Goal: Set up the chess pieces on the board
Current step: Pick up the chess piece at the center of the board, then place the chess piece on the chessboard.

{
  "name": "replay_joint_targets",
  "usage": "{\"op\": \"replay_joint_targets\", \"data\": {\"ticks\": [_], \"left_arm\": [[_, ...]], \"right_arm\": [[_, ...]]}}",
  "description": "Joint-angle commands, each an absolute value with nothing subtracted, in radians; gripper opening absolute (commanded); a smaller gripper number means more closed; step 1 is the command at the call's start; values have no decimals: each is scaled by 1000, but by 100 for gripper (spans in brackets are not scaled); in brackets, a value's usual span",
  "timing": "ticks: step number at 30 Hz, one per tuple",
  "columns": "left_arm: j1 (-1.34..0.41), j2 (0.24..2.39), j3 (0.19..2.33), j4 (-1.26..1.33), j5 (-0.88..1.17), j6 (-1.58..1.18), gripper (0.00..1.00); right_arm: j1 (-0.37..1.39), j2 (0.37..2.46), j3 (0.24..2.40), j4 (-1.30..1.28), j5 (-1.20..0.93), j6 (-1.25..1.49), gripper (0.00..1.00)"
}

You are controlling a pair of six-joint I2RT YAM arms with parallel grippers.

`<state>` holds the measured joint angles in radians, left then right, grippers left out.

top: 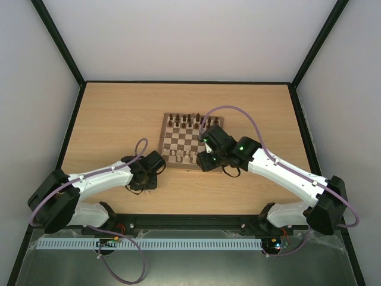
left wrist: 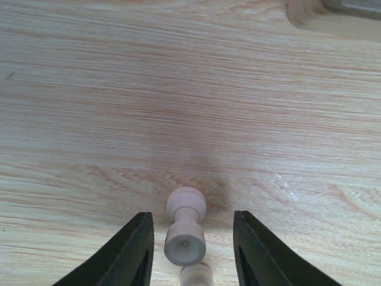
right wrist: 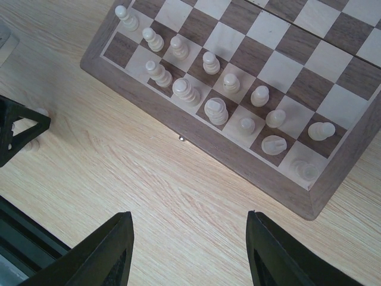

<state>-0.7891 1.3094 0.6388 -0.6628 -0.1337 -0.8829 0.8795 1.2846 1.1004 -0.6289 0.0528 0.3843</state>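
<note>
A pale pawn (left wrist: 185, 226) lies toppled on the tabletop (left wrist: 190, 89), off the board (right wrist: 155, 99), between the spread fingers of the left gripper (left wrist: 191, 215), neither touching it. Being round, it could roll or squirt away under a skewed pinch, nudging the second piece (left wrist: 196, 275) beside it. Bare wood lies ahead; the right gripper (right wrist: 189, 238), open and empty, hovers by the board's near edge

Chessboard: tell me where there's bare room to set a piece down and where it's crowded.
Free: the middle rows of the board, between the dark pieces along its far edge and the pale pieces along its near edge. Those two edges are crowded.
</note>
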Motion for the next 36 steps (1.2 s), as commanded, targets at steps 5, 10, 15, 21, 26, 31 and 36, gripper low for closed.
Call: {"op": "replay_joint_targets", "data": {"ticks": [5,10,15,21,26,31,36], "left_arm": [[-775,1326,693,-686,-117,-854,31],[-775,1324,695,-692,-120,-853,24],[-773,1331,691,-687,-119,-851,20],[-769,1332,694,-688,-119,-851,2],[-764,1303,783,-749,-145,-826,3],[-739,1365,928,-757,-163,-748,4],[-726,1476,1005,-693,-151,-691,5]], "right_arm": [[888,1262,1085,-635,53,371,52],[888,1267,1088,-634,55,370,52],[888,1270,1086,-634,56,370,52],[887,1269,1084,-632,55,370,52],[887,1267,1088,-638,59,371,52],[887,1268,1095,-644,70,373,52],[887,1272,1099,-650,85,374,52]]}}
